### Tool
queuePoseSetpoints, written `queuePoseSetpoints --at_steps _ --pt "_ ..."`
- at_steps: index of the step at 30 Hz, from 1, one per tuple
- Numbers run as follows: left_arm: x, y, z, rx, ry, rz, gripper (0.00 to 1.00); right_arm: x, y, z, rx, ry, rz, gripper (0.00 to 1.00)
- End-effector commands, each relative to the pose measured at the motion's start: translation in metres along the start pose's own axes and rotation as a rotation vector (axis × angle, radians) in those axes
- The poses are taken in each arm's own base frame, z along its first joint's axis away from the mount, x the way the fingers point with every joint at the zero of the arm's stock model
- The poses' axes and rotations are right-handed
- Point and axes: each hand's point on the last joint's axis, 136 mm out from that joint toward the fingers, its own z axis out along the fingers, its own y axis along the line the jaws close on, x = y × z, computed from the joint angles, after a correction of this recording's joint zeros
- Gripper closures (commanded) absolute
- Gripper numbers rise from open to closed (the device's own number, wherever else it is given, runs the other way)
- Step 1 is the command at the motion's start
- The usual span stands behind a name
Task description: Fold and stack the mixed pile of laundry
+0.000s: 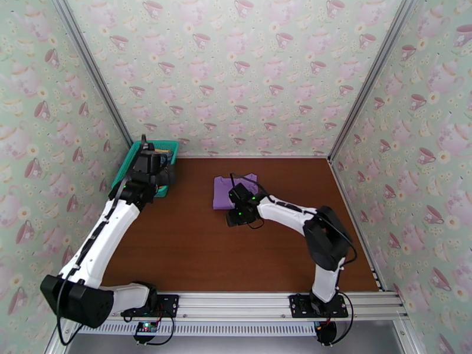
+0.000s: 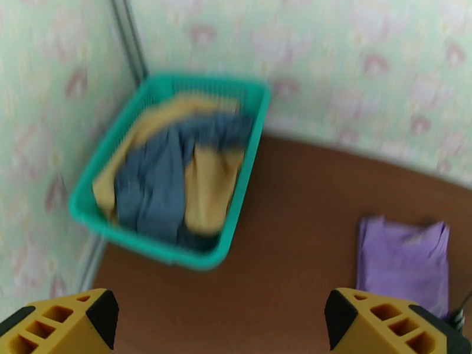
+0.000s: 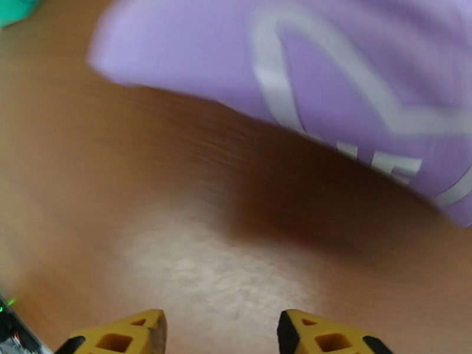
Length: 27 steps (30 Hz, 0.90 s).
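The lilac-purple shirt [image 1: 227, 189] lies folded on the brown table [image 1: 194, 249] near the middle back; it has a white print [image 3: 330, 66]. A mustard-yellow garment [image 2: 206, 184] and a grey-blue garment [image 2: 156, 184] lie crumpled together in the teal mesh basket [image 2: 242, 190]. My left gripper [image 2: 221, 328] hovers open above and in front of the basket, nothing between its yellow fingertips [image 2: 65, 323]. My right gripper [image 3: 221, 340] is open and empty, low over bare table just at the near edge of the purple shirt [image 3: 194, 48]. From above, the left gripper [image 1: 153, 160] covers part of the basket.
The basket [image 1: 171, 144] sits in the back left corner against the teapot-patterned walls. Walls close the table on the left, back and right. The right gripper [image 1: 237, 203] and its forearm stretch across the table's centre right.
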Motion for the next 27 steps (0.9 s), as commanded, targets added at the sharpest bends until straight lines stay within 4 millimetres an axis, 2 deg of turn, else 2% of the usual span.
queuePoseSetpoints --at_steps 1,5,10,16,21,24,27 --pt "0.034 0.017 -0.012 0.031 0.139 -0.086 0.02 -0.022 -0.014 0.010 0.102 -0.038 0.075 0.44" --pt "0.032 0.032 -0.009 0.051 0.154 -0.158 0.02 -0.034 -0.023 0.036 0.194 0.027 0.070 0.45" --pt "0.025 0.044 0.018 0.038 0.208 -0.177 0.01 -0.050 -0.033 0.064 0.247 0.057 0.105 0.45" --pt "0.003 0.065 0.075 -0.010 0.252 -0.181 0.00 -0.074 -0.057 0.077 0.250 0.046 0.185 0.44" --pt "-0.019 0.086 0.136 -0.065 0.284 -0.192 0.00 -0.097 -0.072 0.088 0.216 0.054 0.194 0.43" --pt "-0.024 0.091 0.174 -0.091 0.305 -0.169 0.01 -0.113 -0.078 0.095 0.183 0.047 0.201 0.43" --pt "-0.027 0.088 0.211 -0.081 0.327 -0.142 0.04 -0.136 -0.086 0.098 0.160 0.021 0.210 0.42"
